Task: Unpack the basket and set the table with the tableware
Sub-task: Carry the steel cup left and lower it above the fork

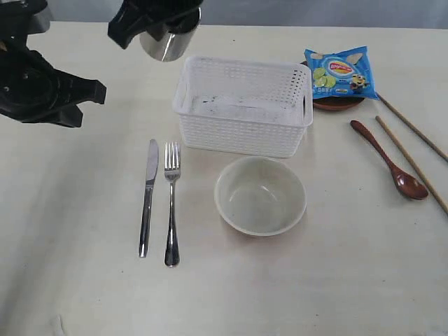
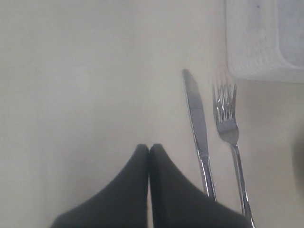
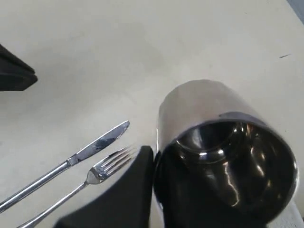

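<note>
My right gripper [image 1: 157, 24] reaches across to just left of centre and is shut on the rim of the shiny steel cup [image 1: 168, 43], held in the air just left of the white basket [image 1: 238, 136]. In the right wrist view one finger sits outside the cup [image 3: 223, 156] wall and the other inside. My left gripper [image 1: 100, 92] hovers shut and empty at the left, its tips [image 2: 149, 147] pressed together. Knife [image 1: 148, 196] and fork [image 1: 171, 203] lie side by side in front of the basket, with the cream bowl [image 1: 260, 195] to their right.
At the back right the blue chip bag [image 1: 341, 72] lies on the small brown plate [image 1: 337, 105]. The wooden spoon [image 1: 388, 157] and two chopsticks [image 1: 413, 164] lie on the table [image 1: 70, 266] near the right edge.
</note>
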You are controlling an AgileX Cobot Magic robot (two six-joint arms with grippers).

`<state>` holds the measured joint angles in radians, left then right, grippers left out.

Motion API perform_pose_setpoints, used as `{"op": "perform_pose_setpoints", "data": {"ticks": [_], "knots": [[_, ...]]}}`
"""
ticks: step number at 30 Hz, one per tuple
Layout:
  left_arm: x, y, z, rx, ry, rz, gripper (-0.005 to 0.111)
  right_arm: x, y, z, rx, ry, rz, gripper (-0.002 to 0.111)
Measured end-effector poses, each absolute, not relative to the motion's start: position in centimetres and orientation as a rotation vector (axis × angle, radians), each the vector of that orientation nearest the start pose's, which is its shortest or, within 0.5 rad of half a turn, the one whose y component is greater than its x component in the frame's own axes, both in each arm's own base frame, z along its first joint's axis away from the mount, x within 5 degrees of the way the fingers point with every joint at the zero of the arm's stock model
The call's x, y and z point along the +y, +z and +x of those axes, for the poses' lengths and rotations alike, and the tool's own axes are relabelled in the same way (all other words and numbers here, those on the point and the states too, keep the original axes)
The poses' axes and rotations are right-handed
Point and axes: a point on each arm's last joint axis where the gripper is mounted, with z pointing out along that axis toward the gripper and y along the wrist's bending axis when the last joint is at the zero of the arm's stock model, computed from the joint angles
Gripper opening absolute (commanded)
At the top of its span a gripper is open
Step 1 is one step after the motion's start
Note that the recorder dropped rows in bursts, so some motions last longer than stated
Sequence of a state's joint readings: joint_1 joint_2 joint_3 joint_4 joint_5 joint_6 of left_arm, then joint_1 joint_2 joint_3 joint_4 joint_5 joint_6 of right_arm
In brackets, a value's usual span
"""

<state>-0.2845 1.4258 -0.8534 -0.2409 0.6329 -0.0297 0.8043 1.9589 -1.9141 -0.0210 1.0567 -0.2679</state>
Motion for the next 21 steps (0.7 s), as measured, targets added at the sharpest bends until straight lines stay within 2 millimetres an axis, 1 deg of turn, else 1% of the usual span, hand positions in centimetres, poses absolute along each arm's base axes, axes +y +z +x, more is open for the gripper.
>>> {"op": "perform_pose_setpoints", "data": {"ticks": [2, 5, 7, 10, 14, 16, 18, 21], "knots": [[-8.9, 22.5, 25.7, 2.73, -0.342, 0.128, 0.0, 32.7, 32.2, 30.1, 2.208, 0.144, -1.376, -0.001], [-8.8, 21.9, 26.0, 2.774, -0.301, 0.147, 0.0, 34.4, 31.4, 29.8, 2.193, 0.105, -1.429, -0.001], [-8.5, 21.5, 26.1, 2.797, -0.245, 0.146, 0.0, 35.5, 30.9, 29.9, 2.186, 0.084, -1.451, -0.001], [-7.7, 21.3, 26.3, 2.818, -0.112, 0.119, 0.0, 36.6, 29.7, 30.6, 2.198, 0.026, -1.463, -0.001], [-5.6, 21.7, 26.7, 2.81, 0.149, 0.038, 0.0, 37.4, 27.6, 31.4, 2.233, -0.013, -1.475, -0.001], [-4.4, 21.8, 26.9, 2.805, 0.205, -0.038, 0.0, 37.7, 26.3, 31.7, 2.25, -0.032, -1.495, -0.001], [-3.1, 21.7, 27.0, 2.816, 0.21, -0.128, 0.0, 37.9, 25.1, 31.9, 2.267, -0.044, -1.515, -0.001], [-1.6, 21.6, 27.0, 2.844, 0.127, -0.247, 0.0, 38.3, 23.4, 32.2, 2.274, -0.06, -1.552, -0.001]]}}
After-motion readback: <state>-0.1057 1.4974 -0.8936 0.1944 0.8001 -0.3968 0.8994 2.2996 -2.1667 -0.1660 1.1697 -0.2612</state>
